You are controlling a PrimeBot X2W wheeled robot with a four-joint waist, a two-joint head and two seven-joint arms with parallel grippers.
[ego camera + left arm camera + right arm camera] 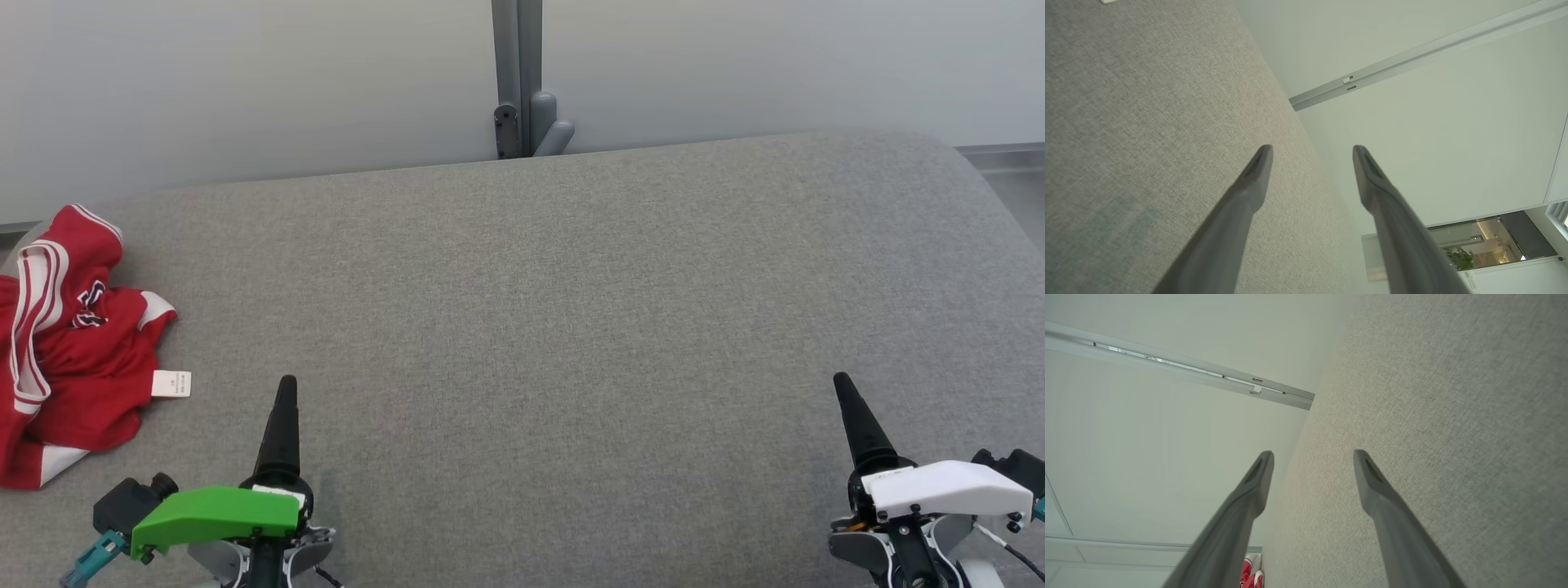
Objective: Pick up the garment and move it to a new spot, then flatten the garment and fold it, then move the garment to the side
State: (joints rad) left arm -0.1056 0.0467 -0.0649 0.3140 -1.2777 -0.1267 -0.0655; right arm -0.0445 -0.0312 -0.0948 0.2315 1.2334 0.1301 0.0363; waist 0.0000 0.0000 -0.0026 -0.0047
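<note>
Two grippers, both empty. Left gripper: fingers spread wide, nothing between them, poised over bare cloth at near left. Right gripper: likewise wide, nothing held, at near right, well apart from the other.

One garment: red jersey, white stripe trim, dark lettering. Crumpled in a heap at left edge of pad, left of and a little beyond left gripper, touched by neither. White label sticking out on its right side. Judged light, limp, thin knit. Probably slick enough to slip from a shallow pinch, and unlikely to tear. Best taken at a raised fold or the striped edge atop the heap, pinched deep. Label too small to trust. Nearer left gripper, so a left-side pick.

One pad: grey woven upholstery, flat, broad, rounded at far right. Some drag expected under pulled cloth. Broad middle suited to laying out and folding.

Beyond: pale wall, with grey post at far centre.
</note>
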